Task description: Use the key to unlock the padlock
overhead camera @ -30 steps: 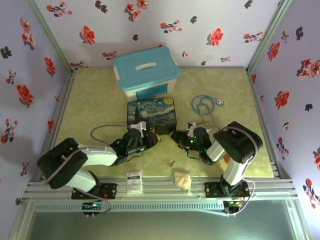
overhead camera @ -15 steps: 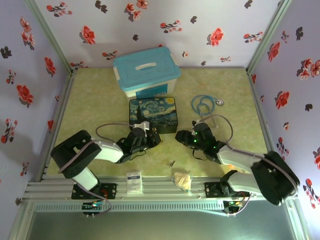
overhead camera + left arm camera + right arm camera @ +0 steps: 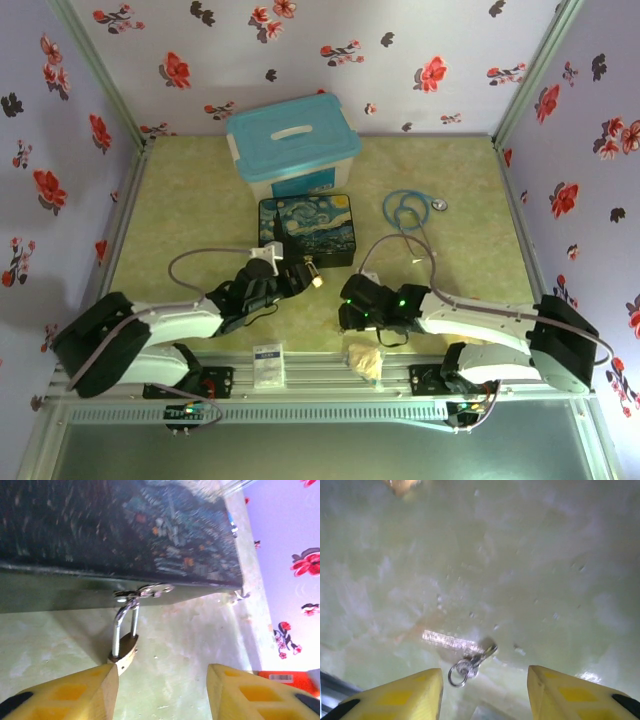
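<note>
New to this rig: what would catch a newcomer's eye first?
The dark starry-night box sits central on the table, a teal-lidded bin behind it. The left wrist view shows a small brass padlock hanging from its clasp; the right wrist view, a tiny ringed key lying flat.

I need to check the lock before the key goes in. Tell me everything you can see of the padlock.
The padlock is small, with a brass-coloured body and a silvery U-shaped shackle. The shackle is threaded through the metal clasp on the front of the dark painted box; both legs look seated, so seemingly locked. It hangs tilted, its body beside one yellow finger of the open left gripper; contact is unclear.
</note>
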### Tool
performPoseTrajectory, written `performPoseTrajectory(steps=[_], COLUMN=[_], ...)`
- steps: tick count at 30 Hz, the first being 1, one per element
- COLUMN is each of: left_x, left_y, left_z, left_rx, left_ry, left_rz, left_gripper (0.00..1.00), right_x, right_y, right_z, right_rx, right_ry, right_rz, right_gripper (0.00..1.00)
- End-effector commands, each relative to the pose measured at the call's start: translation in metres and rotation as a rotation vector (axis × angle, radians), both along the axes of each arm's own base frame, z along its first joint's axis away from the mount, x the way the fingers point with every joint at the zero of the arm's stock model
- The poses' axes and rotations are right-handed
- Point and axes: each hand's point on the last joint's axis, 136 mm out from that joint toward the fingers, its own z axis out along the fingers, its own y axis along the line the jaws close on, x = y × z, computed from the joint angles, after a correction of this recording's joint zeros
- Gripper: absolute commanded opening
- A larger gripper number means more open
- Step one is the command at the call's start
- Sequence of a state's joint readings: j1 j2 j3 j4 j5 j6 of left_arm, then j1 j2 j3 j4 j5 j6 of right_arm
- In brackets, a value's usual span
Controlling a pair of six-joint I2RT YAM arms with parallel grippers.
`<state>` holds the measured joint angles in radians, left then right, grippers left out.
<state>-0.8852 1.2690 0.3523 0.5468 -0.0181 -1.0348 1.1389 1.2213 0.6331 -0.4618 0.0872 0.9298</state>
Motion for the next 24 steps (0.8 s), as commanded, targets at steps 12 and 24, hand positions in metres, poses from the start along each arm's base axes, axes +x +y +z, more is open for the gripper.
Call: performPoseTrajectory(steps=[12, 24], left_x=[-0.011, -0.016], left_y=[0.025, 0.028], left_z=[0.014, 0.006], left_rx=[0.028, 0.014], left_ry=[-0.053, -0.044], left_rz=[0.032, 0.034], left_gripper=[0.5, 0.5], right_x=[-0.016, -0.019], right_y=[0.03, 0.026], right_z=[-0.018, -0.033], right_rx=[-0.117, -0.201], right_ry=[-0.004, 0.014], right_rz=[-0.024, -0.016], right_gripper=[0.43, 0.4])
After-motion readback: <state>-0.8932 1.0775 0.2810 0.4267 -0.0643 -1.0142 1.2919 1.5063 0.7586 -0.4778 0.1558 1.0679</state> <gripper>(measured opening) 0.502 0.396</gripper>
